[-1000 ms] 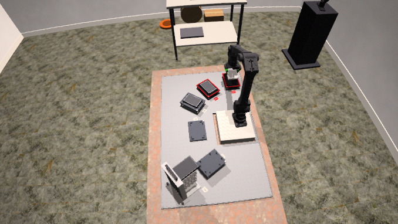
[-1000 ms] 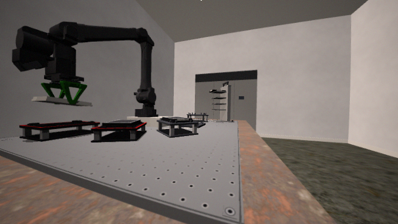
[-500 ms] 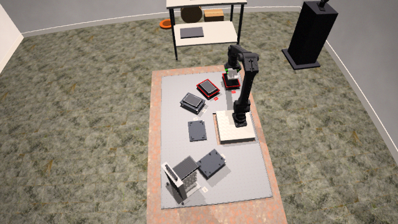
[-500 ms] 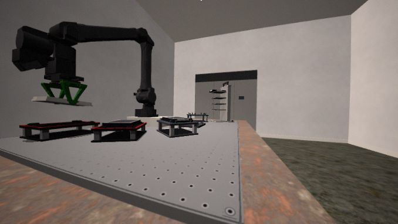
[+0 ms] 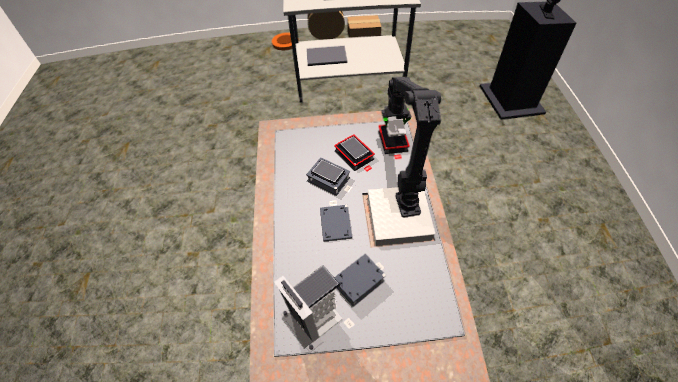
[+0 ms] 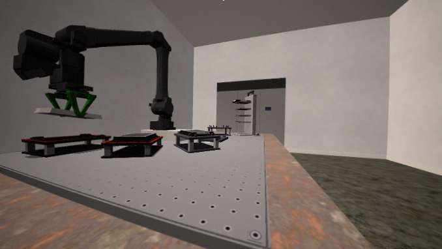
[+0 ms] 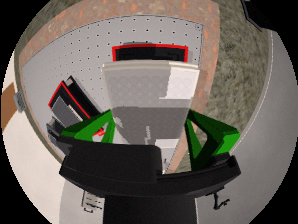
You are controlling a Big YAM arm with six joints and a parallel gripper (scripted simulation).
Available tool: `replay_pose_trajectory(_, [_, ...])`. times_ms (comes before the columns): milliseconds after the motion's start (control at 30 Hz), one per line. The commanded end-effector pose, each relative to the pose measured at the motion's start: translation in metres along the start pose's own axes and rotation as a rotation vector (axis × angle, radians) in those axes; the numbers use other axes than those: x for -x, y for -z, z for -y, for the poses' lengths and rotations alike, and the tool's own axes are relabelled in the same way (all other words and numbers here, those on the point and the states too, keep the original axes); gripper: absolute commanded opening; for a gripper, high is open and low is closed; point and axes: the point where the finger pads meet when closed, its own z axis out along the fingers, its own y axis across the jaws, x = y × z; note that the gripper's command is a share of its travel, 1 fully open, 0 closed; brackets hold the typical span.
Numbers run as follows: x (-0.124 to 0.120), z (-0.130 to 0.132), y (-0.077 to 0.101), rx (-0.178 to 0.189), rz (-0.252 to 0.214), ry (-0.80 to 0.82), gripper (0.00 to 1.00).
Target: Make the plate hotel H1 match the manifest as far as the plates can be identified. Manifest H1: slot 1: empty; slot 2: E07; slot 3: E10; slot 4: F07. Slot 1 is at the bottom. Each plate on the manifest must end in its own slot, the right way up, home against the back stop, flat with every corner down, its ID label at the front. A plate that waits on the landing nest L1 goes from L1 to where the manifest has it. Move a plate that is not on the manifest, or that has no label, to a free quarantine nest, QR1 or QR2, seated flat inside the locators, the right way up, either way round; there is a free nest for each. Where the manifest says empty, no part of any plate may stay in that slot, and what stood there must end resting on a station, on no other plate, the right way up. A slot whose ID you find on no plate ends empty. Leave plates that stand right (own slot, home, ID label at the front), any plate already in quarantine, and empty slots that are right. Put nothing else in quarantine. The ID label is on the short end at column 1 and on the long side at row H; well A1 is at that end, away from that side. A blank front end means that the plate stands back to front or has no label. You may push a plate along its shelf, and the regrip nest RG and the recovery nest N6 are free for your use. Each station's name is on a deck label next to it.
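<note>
My gripper [image 6: 70, 104] with green fingers is shut across a pale grey plate [image 6: 68, 113] and holds it level in the air. It hangs right above an empty red-rimmed nest [image 6: 65, 140] at the deck's far right corner [image 5: 394, 140]. In the wrist view the plate [image 7: 149, 99] covers most of that nest [image 7: 150, 52]. A second red-rimmed nest [image 5: 354, 150] beside it carries a dark plate. A raised black nest [image 5: 328, 173] also carries a dark plate. The plate hotel [image 5: 310, 300] stands at the near left of the deck; its slots' contents and labels are too small to tell.
A flat dark nest [image 5: 335, 222] lies mid-deck and another [image 5: 360, 279] sits next to the hotel. The arm's base stands on a white block [image 5: 400, 215]. A shelf table [image 5: 350, 45] and a black pedestal [image 5: 530, 55] stand beyond the deck.
</note>
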Motion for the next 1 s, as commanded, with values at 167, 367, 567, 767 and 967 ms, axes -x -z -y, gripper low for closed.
replay_pose_trajectory(167, [0.005,0.007,-0.009,0.000,0.008,-0.002,0.86])
replay_pose_trajectory(367, [0.004,0.007,-0.012,0.000,0.008,-0.003,0.86])
replay_pose_trajectory(567, [0.004,0.007,-0.016,0.000,0.008,-0.002,0.86])
replay_pose_trajectory(767, [0.005,0.008,-0.019,-0.001,0.010,-0.002,0.86])
replay_pose_trajectory(967, [0.011,0.008,-0.017,-0.002,0.024,-0.003,0.86])
